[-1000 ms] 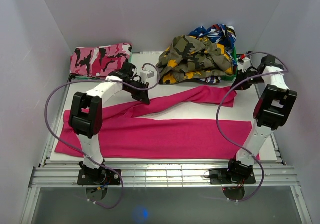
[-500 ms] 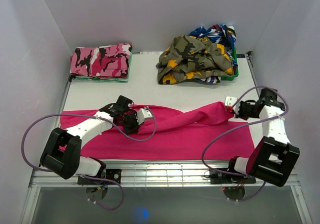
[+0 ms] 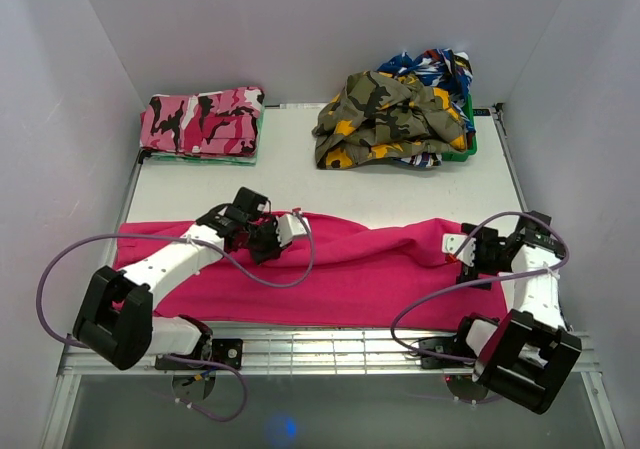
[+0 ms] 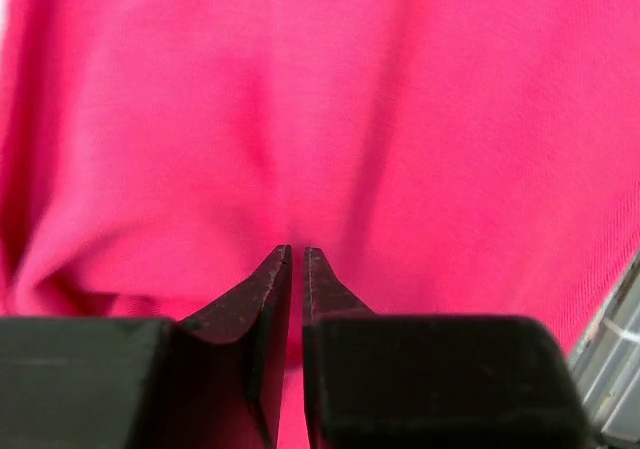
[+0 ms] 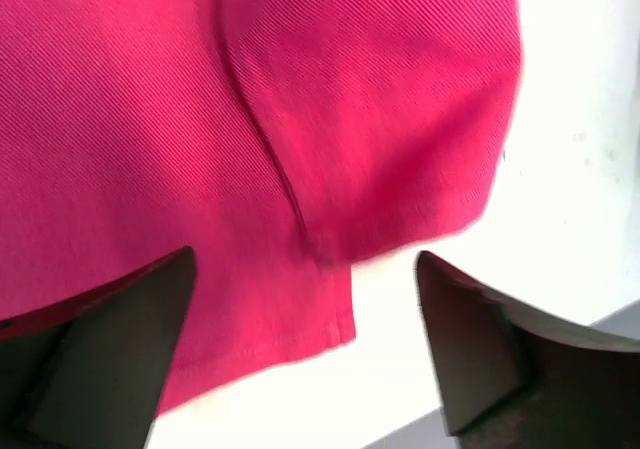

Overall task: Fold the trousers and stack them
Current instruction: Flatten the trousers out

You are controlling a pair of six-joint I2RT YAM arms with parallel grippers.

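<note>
Item under inspection: we find the trousers (image 3: pixel 350 269) lying as one long magenta band across the near part of the table (image 3: pixel 330 184), running from its left side to its right, with the near edge close to the arm bases.
Cloth condition: we see it creased along the far edge; in the right wrist view, an upper layer (image 5: pixel 380 99) ends in a rounded fold over a lower layer.
Left gripper (image 3: pixel 266 239): we find it low over the left-centre of the band. Its fingers (image 4: pixel 262 299) are parted by only a thin slit and pinch no cloth.
Right gripper (image 3: pixel 466 253): we find it at the right end of the band, fingers (image 5: pixel 120 339) spread wide and released, with cloth and bare table showing between them.
Far left corner: we note a folded pink camouflage pair (image 3: pixel 202 121).
Far right: we note an olive-yellow camouflage garment (image 3: pixel 385 119) heaped over a blue patterned cloth (image 3: pixel 430 69), well apart from the trousers.
</note>
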